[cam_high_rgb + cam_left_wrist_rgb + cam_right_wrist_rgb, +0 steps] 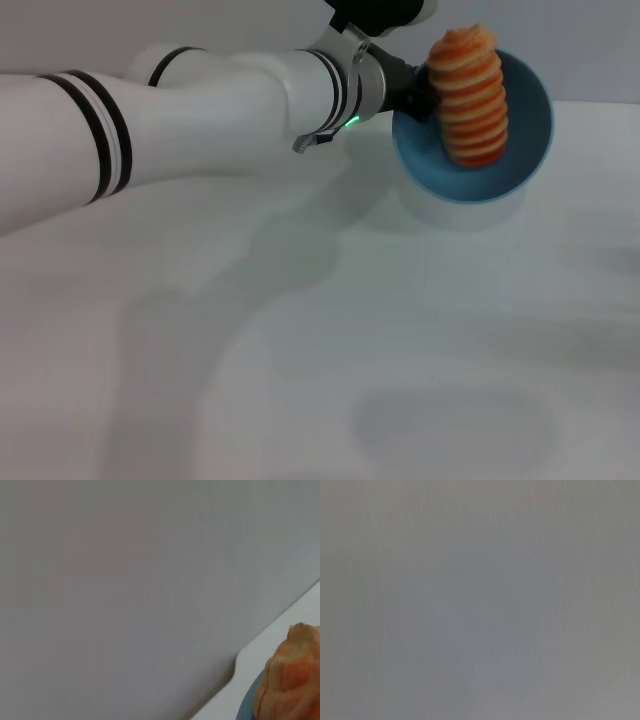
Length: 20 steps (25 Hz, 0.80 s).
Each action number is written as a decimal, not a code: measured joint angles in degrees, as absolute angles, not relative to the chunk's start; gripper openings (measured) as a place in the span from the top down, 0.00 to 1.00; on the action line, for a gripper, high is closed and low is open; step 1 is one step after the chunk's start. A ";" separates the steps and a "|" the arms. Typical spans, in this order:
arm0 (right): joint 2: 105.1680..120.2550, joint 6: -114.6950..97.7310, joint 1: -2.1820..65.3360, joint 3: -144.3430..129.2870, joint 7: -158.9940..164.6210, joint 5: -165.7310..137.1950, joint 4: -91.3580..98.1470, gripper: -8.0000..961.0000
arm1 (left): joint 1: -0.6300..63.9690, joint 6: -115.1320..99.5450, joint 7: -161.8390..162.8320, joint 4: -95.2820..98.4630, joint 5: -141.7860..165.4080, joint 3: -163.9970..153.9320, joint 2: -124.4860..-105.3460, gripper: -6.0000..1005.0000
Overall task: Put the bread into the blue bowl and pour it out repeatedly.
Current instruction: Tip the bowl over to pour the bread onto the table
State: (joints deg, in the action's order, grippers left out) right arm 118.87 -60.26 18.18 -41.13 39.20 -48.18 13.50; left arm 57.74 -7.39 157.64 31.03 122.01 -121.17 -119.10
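Here the left hand (418, 92) grips the tilted blue bowl's (520, 150) rim, bread (470, 95) inside.

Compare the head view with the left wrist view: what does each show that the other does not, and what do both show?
Only the head view shows the left arm reaching across the white table, the left gripper at the bowl's rim, the whole tilted bowl, and the bread's orange and cream stripes. The left wrist view shows more of the plain grey wall beyond the table's edge. Both show the bread lying in the blue bowl, though the wrist view catches just one end of the bread and a sliver of rim.
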 joint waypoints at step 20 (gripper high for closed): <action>118.79 -61.64 18.66 -40.33 38.22 -45.68 11.51 0.26 | 57.68 4.54 157.49 32.27 121.55 -128.79 -119.09 0.99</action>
